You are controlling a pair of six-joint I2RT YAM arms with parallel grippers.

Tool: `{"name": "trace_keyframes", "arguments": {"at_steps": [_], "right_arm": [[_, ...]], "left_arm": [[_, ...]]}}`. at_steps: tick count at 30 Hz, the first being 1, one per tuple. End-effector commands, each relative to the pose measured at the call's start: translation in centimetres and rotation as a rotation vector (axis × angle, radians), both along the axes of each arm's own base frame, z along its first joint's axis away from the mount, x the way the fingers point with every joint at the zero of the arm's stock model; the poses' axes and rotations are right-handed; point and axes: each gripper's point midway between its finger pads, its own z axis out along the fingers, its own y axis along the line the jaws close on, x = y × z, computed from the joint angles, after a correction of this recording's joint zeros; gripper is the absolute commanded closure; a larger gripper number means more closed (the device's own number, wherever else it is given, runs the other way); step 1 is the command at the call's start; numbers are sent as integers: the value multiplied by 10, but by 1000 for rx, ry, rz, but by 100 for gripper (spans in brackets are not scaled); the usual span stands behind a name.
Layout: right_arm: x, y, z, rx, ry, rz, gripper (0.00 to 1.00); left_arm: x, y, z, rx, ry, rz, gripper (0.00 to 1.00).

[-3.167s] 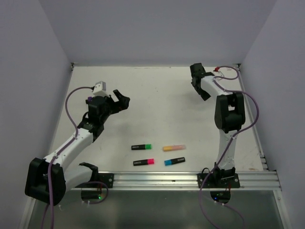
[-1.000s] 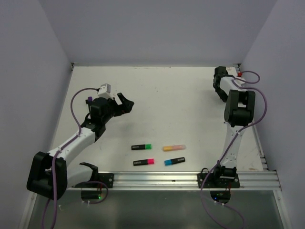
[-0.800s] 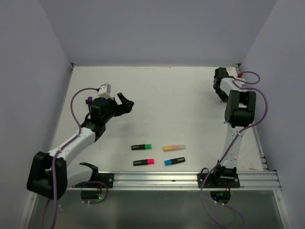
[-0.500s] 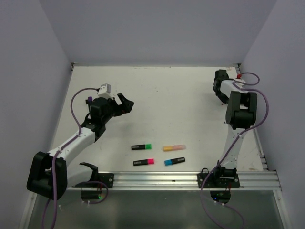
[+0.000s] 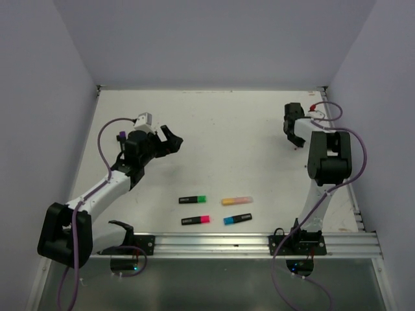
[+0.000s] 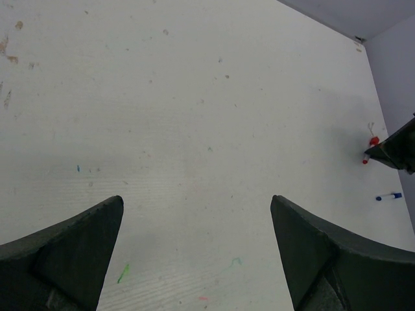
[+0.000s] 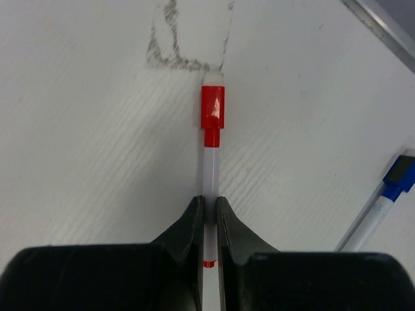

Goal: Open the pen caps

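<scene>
My right gripper (image 7: 209, 204) is shut on the barrel of a thin white pen (image 7: 209, 170). The pen's small red cap (image 7: 213, 109) sticks out ahead of the fingertips. In the top view this gripper (image 5: 294, 138) hangs over the far right of the table. My left gripper (image 5: 170, 141) is open at the left with nothing between its fingers (image 6: 78, 249). Near the front edge lie four highlighters. Their caps are green (image 5: 201, 199), pink (image 5: 205, 219) and blue (image 5: 229, 220), and one highlighter is peach-orange (image 5: 237, 201).
A second thin white pen with a blue cap (image 7: 397, 178) lies just right of the held pen; the left wrist view shows it too (image 6: 389, 196). Walls close the table at the back and sides. A metal rail (image 5: 214, 244) runs along the near edge.
The right arm swung rightward and toward the front, and its jaws closed on the red-capped pen. The left arm has moved slightly.
</scene>
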Motion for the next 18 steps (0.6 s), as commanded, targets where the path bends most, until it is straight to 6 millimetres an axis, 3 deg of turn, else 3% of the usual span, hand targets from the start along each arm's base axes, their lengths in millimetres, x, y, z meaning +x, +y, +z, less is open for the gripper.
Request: {"name": "trace_keyframes", "arguments": {"at_steps": [1,9,14,16,18], "right_arm": [[16,32,37,-2,-118,146,100],[11,99,58,19,-129,437,100],[-2,155,86,98,-202,662,100],[-5,188,93,206,-252,794,100],[-20,216,98,299,-282,932,100]], "left_arm": [[7,-8,14,18,-20,-40,0],[5,-27,22,-9,-3,-147,0],[5,-55,22,-72,13,-290,2],[10,-64,19,-87,32,-334,4],[8,-76,21,-123,43,-400,4]]}}
